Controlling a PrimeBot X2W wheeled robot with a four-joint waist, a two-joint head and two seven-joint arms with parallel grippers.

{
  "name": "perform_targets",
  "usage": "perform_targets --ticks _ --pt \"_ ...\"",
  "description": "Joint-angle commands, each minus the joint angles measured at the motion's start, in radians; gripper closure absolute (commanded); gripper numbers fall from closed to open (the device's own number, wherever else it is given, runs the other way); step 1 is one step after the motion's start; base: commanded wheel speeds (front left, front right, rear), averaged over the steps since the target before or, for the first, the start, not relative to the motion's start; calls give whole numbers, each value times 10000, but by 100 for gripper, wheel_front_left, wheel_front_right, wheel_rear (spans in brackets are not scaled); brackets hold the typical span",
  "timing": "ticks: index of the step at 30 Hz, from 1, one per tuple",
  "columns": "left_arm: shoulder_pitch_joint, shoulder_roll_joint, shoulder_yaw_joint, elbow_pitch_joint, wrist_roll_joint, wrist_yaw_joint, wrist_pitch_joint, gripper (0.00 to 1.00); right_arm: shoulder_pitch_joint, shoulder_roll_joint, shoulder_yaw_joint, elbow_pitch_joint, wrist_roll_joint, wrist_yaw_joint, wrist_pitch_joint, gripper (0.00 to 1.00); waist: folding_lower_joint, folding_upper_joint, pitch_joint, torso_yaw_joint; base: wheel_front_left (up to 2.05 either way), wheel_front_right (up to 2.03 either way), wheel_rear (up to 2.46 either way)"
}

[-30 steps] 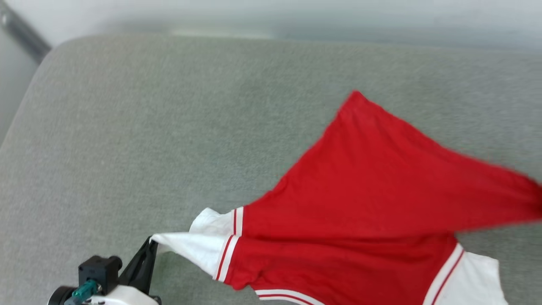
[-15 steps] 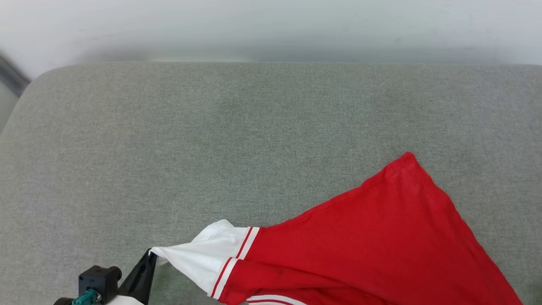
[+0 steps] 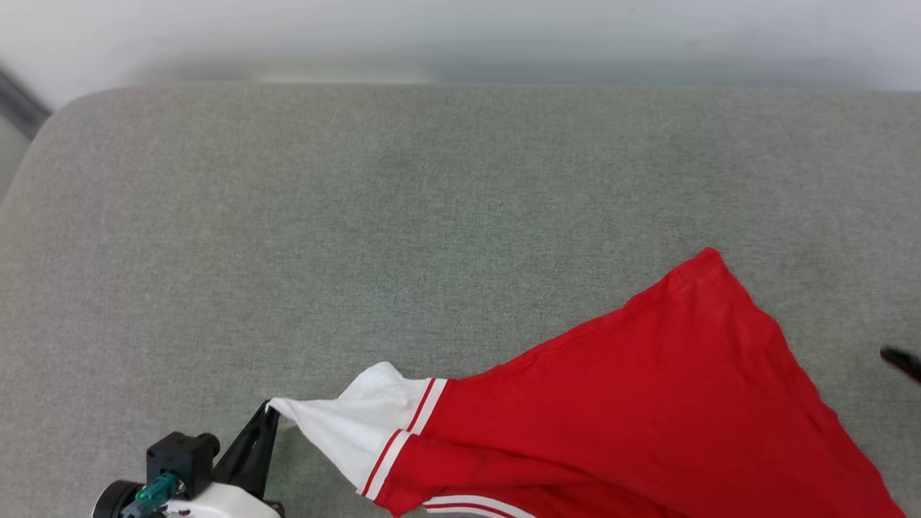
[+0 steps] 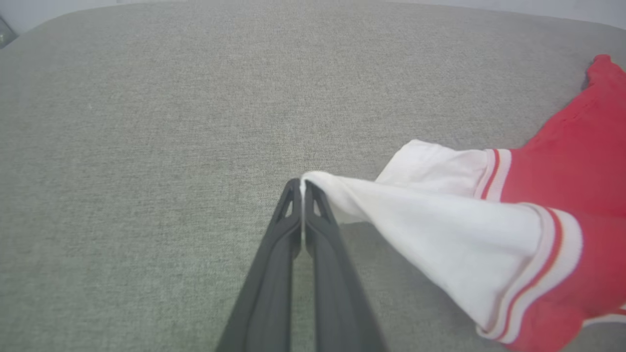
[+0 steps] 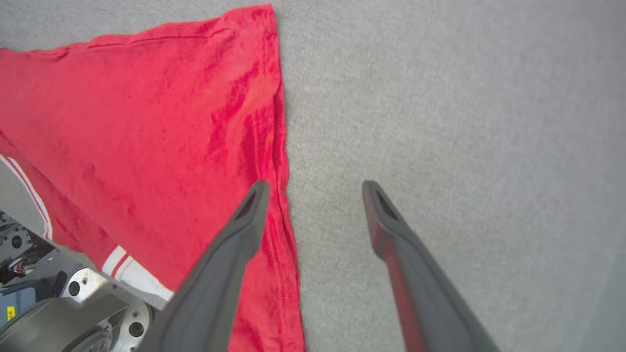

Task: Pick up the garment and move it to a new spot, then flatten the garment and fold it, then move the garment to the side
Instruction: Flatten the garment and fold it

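The garment (image 3: 647,403) is red with a white sleeve and red-and-white striped trim, and lies spread over the lower right of the grey-green surface (image 3: 360,216). My left gripper (image 3: 269,411) at the lower left is shut on the tip of the white sleeve (image 4: 440,220), which stretches taut from the pinched fingers (image 4: 302,185). My right gripper (image 5: 315,188) stands open above the garment's red side edge (image 5: 146,122), one finger over the cloth and the other over bare surface, holding nothing. A dark fingertip (image 3: 903,362) of it shows at the head view's right edge.
The padded surface runs far to the left and back, ending at a rounded far edge (image 3: 432,90) against a pale wall. Part of the robot's own metal body (image 5: 49,313) sits beside the garment's near side in the right wrist view.
My right gripper has opened and let go of the red hem, which was pulled out to the right a second ago and now lies slack. The head camera has shifted. The left grip holds.
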Motion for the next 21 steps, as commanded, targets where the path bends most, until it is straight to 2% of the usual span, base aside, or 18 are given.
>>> perform_targets --ticks 1,5,6,13,21 --pt "-297 -55 -33 -73 129 2 41 100 -966 -15 124 -303 -271 -4 484 0 1 0 312 183 0 0 0" --pt "-699 -147 -134 -200 306 -30 70 100 -2758 275 897 -404 -879 -4 1718 0 1 0 805 452 0 0 0" --pt "-699 -147 -134 -200 306 -30 70 100 -2758 275 897 -404 -879 -4 1718 0 1 0 805 452 0 0 0" --pt "-1328 -415 -285 -380 587 -67 73 100 -5418 1684 2561 823 -1924 -4 3455 0 1 0 1629 927 0 0 0" --pt "-1771 -693 -328 -477 783 6 49 100 -6906 2992 3835 2853 -2518 -4 3412 0 1 0 2325 1279 0 0 0"
